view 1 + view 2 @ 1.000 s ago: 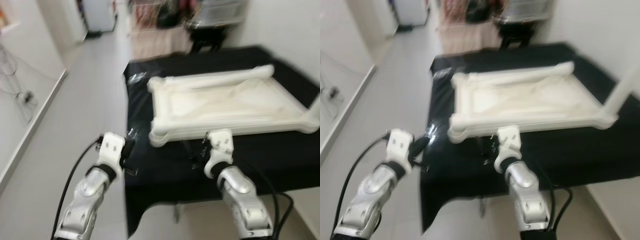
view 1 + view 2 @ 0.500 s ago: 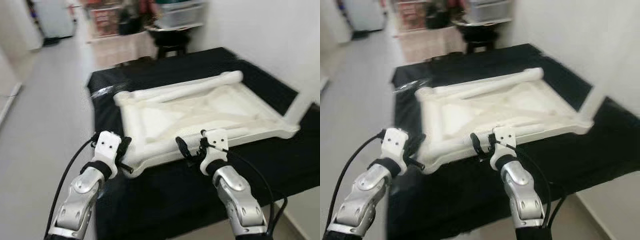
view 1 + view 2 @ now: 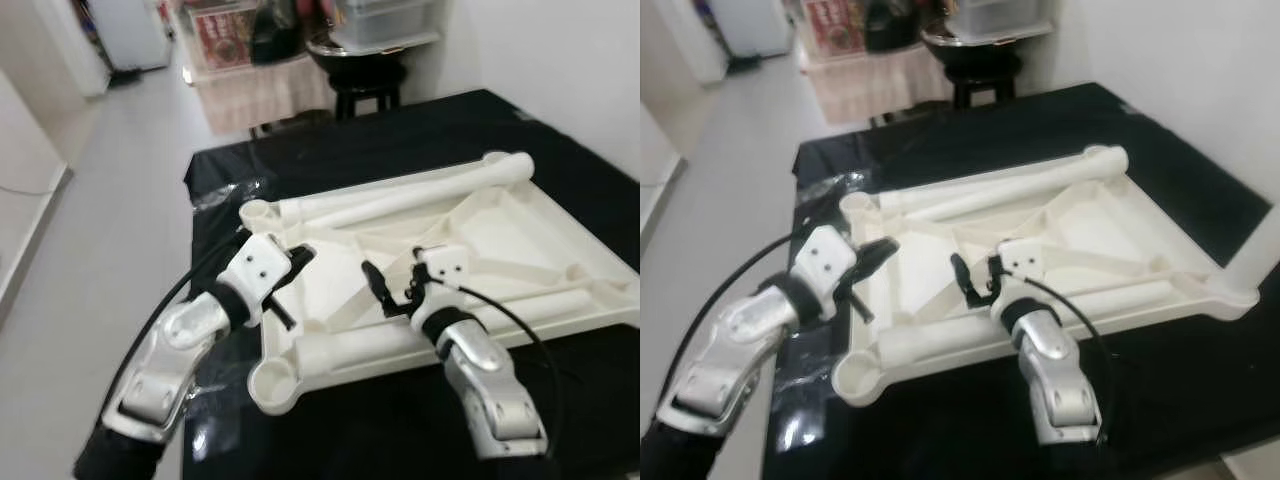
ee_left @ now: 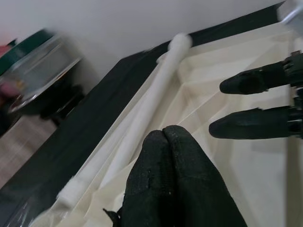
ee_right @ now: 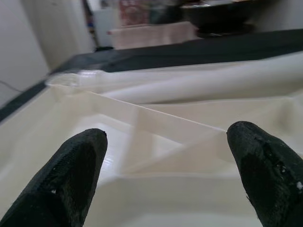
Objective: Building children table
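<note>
A white plastic table top [image 3: 520, 235] lies upside down on a black-covered table [image 3: 440, 125]. Two loose white legs lie along its far rim and another [image 3: 440, 335] along its near rim. A further leg [image 3: 1258, 245] stands upright at the near right corner. My left gripper [image 3: 303, 255] hovers over the top's left part with its fingers [image 4: 163, 156] pressed together and nothing between them. My right gripper [image 3: 392, 290] hangs over the middle ribs, open and empty, its fingers [image 5: 78, 161] wide apart.
The black table's left edge [image 3: 195, 230] drops to grey floor [image 3: 110, 210]. Behind the table stand a dark stool [image 3: 365, 75] and a low shelf with boxes [image 3: 235, 40]. A white wall [image 3: 570, 50] runs along the right.
The camera has come closer and higher over the table. Both arms have reached forward from the near rim to above the table top's inside.
</note>
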`<state>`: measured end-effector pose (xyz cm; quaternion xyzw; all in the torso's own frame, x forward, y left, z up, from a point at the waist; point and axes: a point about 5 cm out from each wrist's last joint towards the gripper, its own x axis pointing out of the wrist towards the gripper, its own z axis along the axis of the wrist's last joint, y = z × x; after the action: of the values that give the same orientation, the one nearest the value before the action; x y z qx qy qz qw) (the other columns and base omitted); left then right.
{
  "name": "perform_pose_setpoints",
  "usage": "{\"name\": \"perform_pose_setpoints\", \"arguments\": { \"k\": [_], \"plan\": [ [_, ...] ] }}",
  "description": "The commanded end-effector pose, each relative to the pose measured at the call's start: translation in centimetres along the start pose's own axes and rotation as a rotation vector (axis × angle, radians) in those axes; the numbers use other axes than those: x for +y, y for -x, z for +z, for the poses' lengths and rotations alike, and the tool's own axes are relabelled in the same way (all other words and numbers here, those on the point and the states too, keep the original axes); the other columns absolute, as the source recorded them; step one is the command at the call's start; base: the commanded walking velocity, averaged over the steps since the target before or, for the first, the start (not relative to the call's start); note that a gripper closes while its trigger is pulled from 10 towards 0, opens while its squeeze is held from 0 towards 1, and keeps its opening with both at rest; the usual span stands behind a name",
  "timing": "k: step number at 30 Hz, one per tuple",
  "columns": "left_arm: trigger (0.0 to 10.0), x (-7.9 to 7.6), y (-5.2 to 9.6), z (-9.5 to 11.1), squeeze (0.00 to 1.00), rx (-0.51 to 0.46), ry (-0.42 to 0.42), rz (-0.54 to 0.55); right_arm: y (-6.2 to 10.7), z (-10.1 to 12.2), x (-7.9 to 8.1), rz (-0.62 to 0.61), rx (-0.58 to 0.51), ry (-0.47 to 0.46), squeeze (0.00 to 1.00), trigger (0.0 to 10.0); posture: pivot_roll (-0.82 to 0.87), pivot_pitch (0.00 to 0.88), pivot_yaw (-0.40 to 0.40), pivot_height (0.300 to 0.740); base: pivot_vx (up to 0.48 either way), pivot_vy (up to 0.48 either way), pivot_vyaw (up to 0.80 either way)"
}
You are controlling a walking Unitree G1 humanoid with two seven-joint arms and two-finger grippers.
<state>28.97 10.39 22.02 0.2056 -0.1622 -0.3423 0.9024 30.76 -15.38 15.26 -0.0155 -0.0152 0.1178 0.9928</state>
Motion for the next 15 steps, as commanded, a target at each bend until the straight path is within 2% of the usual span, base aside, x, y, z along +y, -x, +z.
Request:
{"name": "perform_pose_setpoints", "arguments": {
  "k": [1, 7, 15],
  "plan": [
    [10.0, 0.4, 0.6, -0.8, 0.0, 0.06, -0.026, -0.017, 0.1, -0.6, 0.4, 0.007, 0.016, -0.015, 0.0, 10.0, -0.14, 0.064, 0.059, 0.74, 0.0, 0.0, 0.0],
    [10.0, 1.5, 0.6, -0.5, 0.0, 0.071, -0.066, -0.025, 0.1, -0.7, 0.5, 0.007, 0.018, -0.032, 0.0, 10.0, -0.14, 0.059, 0.063, 0.74, 0.0, 0.0, 0.0],
    [10.0, 1.3, 0.5, -0.8, 0.0, 0.09, -0.082, -0.048, 0.0, -0.7, 0.5, 0.008, 0.018, -0.041, 0.0, 10.0, -0.14, 0.059, 0.063, 0.74, 0.0, 0.0, 0.0]
  ]
}}
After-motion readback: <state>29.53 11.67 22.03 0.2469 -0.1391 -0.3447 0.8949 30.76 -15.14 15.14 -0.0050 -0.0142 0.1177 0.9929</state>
